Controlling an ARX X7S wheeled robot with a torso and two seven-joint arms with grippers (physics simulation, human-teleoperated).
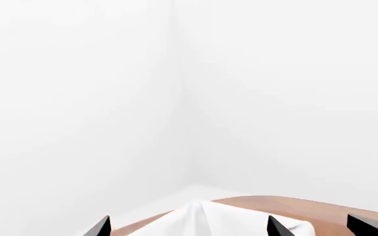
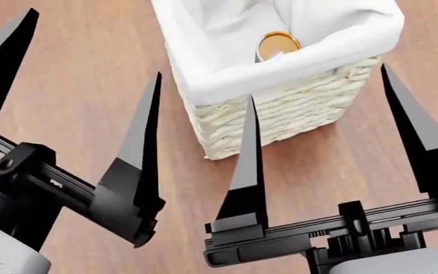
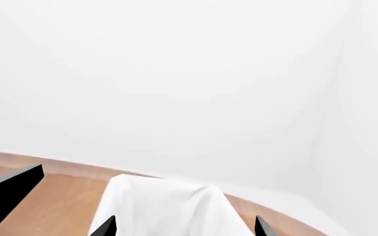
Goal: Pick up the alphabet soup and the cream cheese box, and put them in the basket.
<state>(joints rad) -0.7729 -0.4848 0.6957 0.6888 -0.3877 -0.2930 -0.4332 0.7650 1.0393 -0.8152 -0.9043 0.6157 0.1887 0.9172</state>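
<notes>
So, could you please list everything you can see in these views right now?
basket: one, cream wicker with a white cloth liner, on the wooden floor ahead of both grippers.
can: one, gold metal end showing, lying inside the basket against the liner; its label is mostly hidden.
wooden floor: brown, around the basket.
white walls: seen in both wrist views.
left gripper: black, open, empty.
right gripper: black, open, empty.

Both grippers matte black. Left gripper (image 2: 82, 43) & right gripper (image 2: 318, 83): long tapered fingers, wedge-shaped, ending in sharp points. Each pair sits on a black cross rail w/ blocky carriages; right rail shows small toothed detail. Grey ribbed housing at both near corners.
</notes>
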